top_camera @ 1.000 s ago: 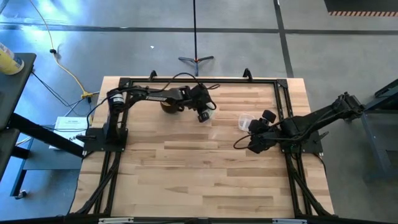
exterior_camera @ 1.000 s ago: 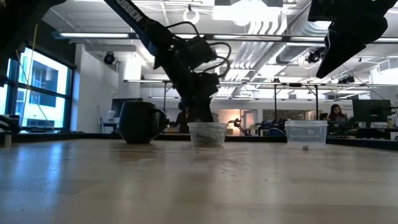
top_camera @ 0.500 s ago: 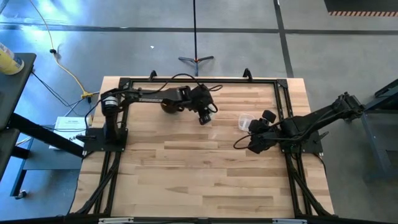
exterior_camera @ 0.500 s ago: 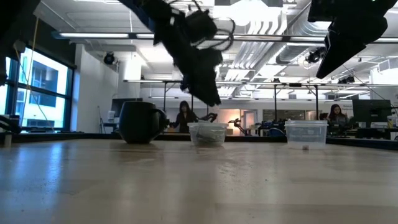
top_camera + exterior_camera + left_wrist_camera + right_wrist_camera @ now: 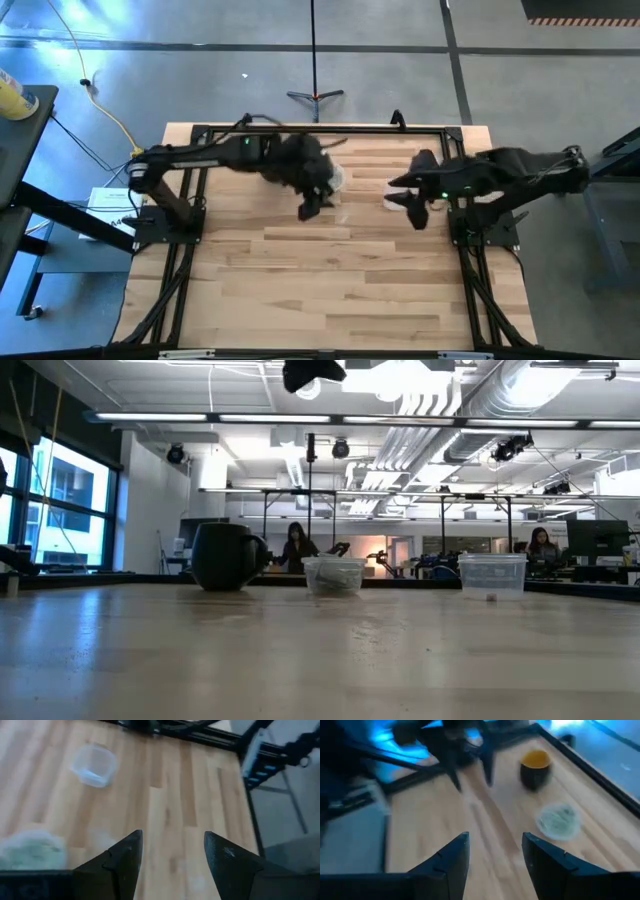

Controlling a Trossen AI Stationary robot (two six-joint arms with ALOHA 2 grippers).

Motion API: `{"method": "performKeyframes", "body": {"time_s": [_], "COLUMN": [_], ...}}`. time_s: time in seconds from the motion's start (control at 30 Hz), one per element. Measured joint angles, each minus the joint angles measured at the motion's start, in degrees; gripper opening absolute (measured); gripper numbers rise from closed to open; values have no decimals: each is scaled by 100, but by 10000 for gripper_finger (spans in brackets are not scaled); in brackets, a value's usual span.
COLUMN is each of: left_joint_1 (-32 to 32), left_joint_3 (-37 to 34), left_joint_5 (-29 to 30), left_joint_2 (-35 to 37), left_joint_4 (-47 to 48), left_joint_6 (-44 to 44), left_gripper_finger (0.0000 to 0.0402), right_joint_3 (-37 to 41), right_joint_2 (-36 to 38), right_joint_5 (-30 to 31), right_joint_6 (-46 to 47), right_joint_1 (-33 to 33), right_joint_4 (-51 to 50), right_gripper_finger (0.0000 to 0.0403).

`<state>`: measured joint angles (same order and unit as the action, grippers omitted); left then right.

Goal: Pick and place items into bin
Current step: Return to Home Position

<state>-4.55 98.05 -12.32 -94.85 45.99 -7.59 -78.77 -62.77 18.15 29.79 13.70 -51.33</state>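
The bin is a small, round, shallow bowl of clear plastic. It stands upright on the counter, near the mug but not touching it, with a strip of bare wood between them. It is about as wide as the mug and lower than it. The items lie inside it as a loose heap of pale green-and-white slips that covers its floor. Single slips cannot be told apart. From table height the heap shows through the clear wall, below the rim.
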Motion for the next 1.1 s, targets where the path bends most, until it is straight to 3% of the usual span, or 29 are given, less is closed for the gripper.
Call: {"method": "performKeyframes", "body": {"time_s": [0.07, 0.13, 0.2, 0.27, 0.33, 0.5, 0.63, 0.7, 0.97, 1.1], "left_joint_1": [201, 395, 532, 503, 286, -142, -187, -182, -179, -182], "left_joint_3": [-874, -2066, -3260, -4081, -4497, -5510, -6388, -6784, -8108, -8671], "left_joint_5": [-28, -44, -262, -649, -767, -485, -425, -305, 500, 987], "left_joint_2": [348, 809, 1365, 1935, 2561, 3968, 5075, 5560, 7310, 8073], "left_joint_4": [-815, -2156, -3779, -4809, -4914, -4548, -5022, -4938, -4859, -4872], "left_joint_6": [-335, -821, -1239, -1407, -1250, -1015, -1057, -1131, -1343, -1649], "left_gripper_finger": [244, 244, 244, 244, 244, 244, 244, 244, 244, 244], "right_joint_3": [277, 1172, 2227, 2890, 3212, 4188, 4913, 5233, 5657, 5892], "right_joint_2": [255, 730, 1364, 2123, 2933, 4930, 5965, 6244, 6253, 6252], "right_joint_5": [245, 572, 522, 140, -150, -579, -949, -776, 240, 157], "right_joint_6": [180, 741, 999, 559, -31, -58, -250, -349, -351, -486], "right_joint_1": [288, 595, 797, 659, 384, -201, -328, -320, -321, -322], "right_joint_4": [-176, -166, 672, 1942, 2456, 2305, 2851, 2686, 2112, 2816], "right_gripper_finger": [171, 169, 168, 168, 169, 168, 169, 170, 169, 169]}}
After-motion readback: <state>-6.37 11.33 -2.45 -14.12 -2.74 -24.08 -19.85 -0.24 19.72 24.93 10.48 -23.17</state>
